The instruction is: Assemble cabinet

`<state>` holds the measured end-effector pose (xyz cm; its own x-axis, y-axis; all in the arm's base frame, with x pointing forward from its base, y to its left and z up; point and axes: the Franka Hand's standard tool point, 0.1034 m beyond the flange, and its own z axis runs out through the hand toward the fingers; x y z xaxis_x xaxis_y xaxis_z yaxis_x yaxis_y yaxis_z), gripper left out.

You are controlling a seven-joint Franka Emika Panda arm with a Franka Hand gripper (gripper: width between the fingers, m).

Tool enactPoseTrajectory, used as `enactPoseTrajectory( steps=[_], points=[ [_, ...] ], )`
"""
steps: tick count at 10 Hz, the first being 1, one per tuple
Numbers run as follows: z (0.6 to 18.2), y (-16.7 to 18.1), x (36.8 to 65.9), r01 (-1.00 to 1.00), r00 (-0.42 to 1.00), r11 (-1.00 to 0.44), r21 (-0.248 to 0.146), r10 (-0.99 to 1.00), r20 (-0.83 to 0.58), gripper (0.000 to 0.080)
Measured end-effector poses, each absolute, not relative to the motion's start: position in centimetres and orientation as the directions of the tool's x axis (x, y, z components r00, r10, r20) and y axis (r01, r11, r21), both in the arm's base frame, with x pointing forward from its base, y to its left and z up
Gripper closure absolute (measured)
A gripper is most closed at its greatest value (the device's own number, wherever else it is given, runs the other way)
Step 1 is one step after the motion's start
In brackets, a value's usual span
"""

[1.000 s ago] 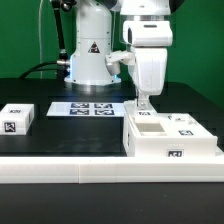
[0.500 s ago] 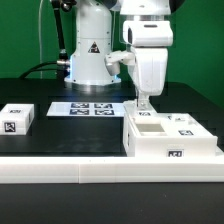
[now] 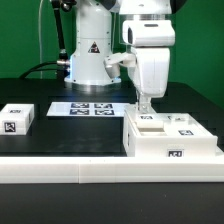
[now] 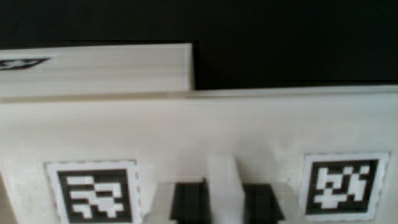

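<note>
The cabinet, a large white box with black-and-white tags, stands at the exterior view's right near the table's front edge. My gripper points straight down at its back left corner, with the fingertips at the top rim. In the wrist view the cabinet fills the lower part of the frame, with a tag on each side. The two dark fingers stand close together, pressed on either side of a thin white upright handle of the cabinet. The fingertips are hidden.
A small flat white tagged block lies at the exterior view's left. The marker board lies in the middle in front of the robot base. A white ledge runs along the front. A flat white sheet shows beyond the cabinet.
The gripper has shifted a little toward the exterior view's front above the cabinet's corner. The cabinet and the small block have not moved.
</note>
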<state>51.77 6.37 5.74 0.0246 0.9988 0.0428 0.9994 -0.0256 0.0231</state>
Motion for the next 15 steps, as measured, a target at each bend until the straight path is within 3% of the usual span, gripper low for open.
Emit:
enactPoseTrajectory(
  steps=[2, 5, 9, 10, 12, 13, 14, 15],
  points=[
    [5.7, 6.3, 53.6, 0.999, 0.027, -0.027, 0.018, 0.999, 0.044, 0.0729],
    [5.8, 5.9, 57.2, 0.998, 0.007, -0.010, 0.055, 0.998, 0.059, 0.0729],
    [5.7, 6.1, 57.6, 0.999, 0.012, -0.014, 0.036, 0.998, 0.057, 0.0725],
    [5.7, 6.1, 57.6, 0.999, 0.013, -0.015, 0.036, 0.998, 0.056, 0.0626],
    [5.7, 6.1, 57.6, 0.999, 0.013, -0.015, 0.036, 0.998, 0.056, 0.0352],
    [5.7, 6.1, 57.6, 0.999, 0.013, -0.015, 0.036, 0.998, 0.056, 0.0352],
    [5.7, 6.1, 57.6, 0.999, 0.013, -0.015, 0.036, 0.998, 0.056, 0.0150],
    [5.7, 6.0, 57.6, 0.999, 0.014, -0.016, 0.036, 0.998, 0.056, 0.0049]
  ],
)
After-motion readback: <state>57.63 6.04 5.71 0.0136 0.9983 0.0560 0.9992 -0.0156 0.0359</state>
